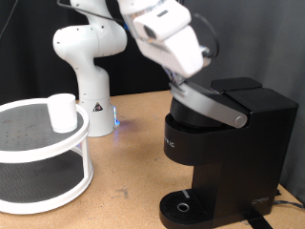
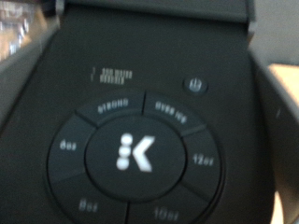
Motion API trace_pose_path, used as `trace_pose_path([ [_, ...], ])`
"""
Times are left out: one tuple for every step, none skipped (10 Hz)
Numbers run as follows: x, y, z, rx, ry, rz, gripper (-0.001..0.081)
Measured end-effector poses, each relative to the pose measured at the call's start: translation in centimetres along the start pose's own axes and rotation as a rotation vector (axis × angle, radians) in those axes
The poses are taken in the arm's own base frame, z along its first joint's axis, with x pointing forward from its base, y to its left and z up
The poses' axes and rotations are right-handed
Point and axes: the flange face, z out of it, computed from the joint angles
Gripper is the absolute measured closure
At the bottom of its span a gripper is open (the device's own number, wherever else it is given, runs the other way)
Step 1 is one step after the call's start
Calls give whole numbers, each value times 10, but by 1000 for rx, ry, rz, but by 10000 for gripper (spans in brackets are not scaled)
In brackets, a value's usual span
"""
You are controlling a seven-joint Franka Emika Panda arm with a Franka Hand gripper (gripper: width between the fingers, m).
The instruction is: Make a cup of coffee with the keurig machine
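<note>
- Keurig machine (image 1: 224,148): black, boxy; stood at the exterior view's right on a wooden tabletop (image 1: 133,124). The silver-grey lid handle (image 1: 212,105) is seen slanting upward from its hinge, so the lid is judged open.
- Drip tray (image 1: 181,206): circular, at the machine's foot; nothing is stood on it.
- Cup (image 1: 63,113): small, white, upright on the upper tier of a round white two-tier rack (image 1: 43,181) at the exterior view's left, well apart from the machine.
- Gripper (image 1: 183,84): placed directly over the brew head, just above or upon the lid; its fingers are hidden in both views, so its opening cannot be told, and nothing is seen held.
- Button panel (image 2: 135,154): fills the wrist view at close range, a central K button ringed by size keys, with a power button (image 2: 196,85) beside; the hand is judged positioned at the lid handle's front end, to move the lid.
</note>
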Motion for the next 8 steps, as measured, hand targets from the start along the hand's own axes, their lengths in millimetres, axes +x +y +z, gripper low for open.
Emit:
trace_pose_path([
  [-9,6,9,-16,-21,0,806],
  [-15,11,21,-25,-39,2,806],
  [-22,16,32,-36,-53,8,806],
  [-28,21,43,-49,-59,14,806],
  [-29,22,43,-56,-55,13,806],
  [-29,23,43,-56,-54,11,806],
  [-29,23,43,-54,-47,13,806],
  [-30,24,43,-44,-24,16,806],
])
